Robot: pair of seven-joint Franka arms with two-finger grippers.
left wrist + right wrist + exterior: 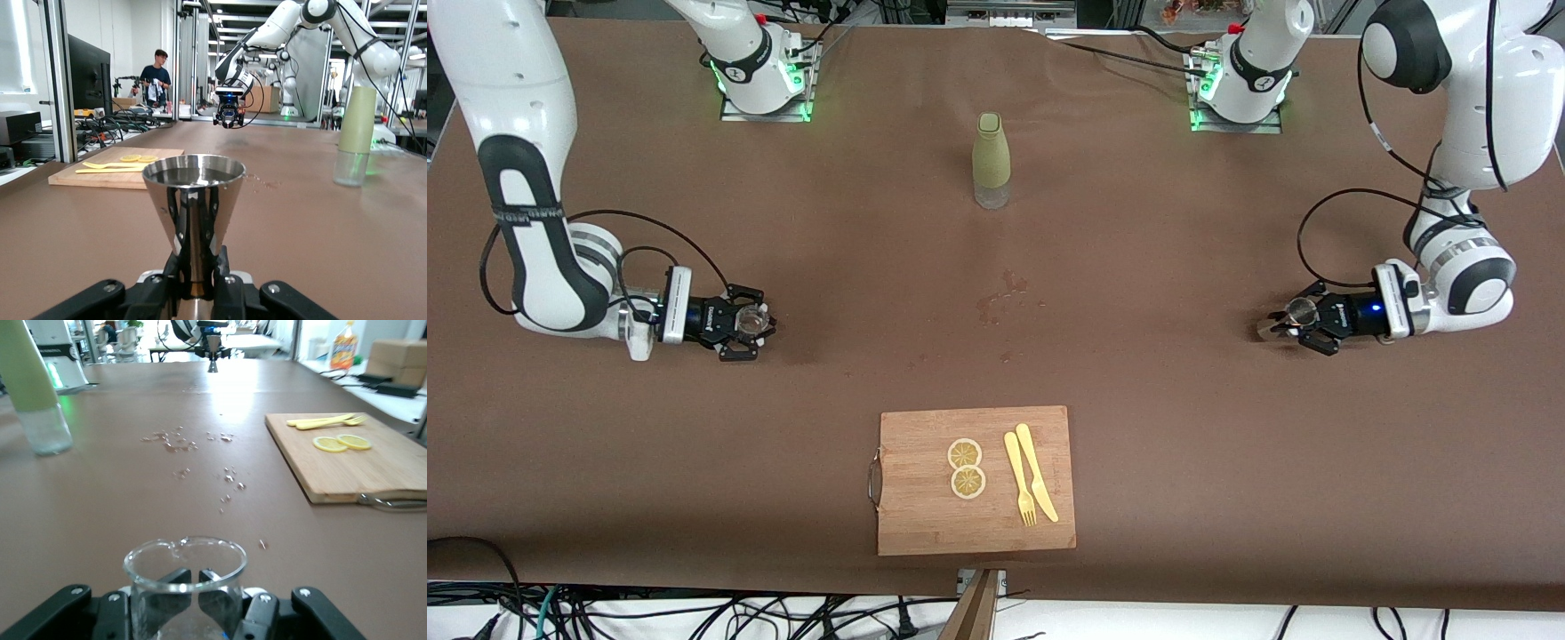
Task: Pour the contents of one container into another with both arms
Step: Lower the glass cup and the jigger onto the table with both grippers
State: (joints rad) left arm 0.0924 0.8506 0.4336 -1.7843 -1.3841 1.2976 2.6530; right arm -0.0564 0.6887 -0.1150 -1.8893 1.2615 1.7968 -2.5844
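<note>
Upright jigger [192, 220], mouth upward

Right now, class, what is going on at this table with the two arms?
Each arm holds a container low at its own end of the table. The left gripper has its jaws shut on a metal jigger; the right gripper grips a small glass beaker. Nothing is being poured any more. Droplets lie mid-table, between a green-sleeved bottle and a cutting board with lemon slices, fork and knife.
</note>
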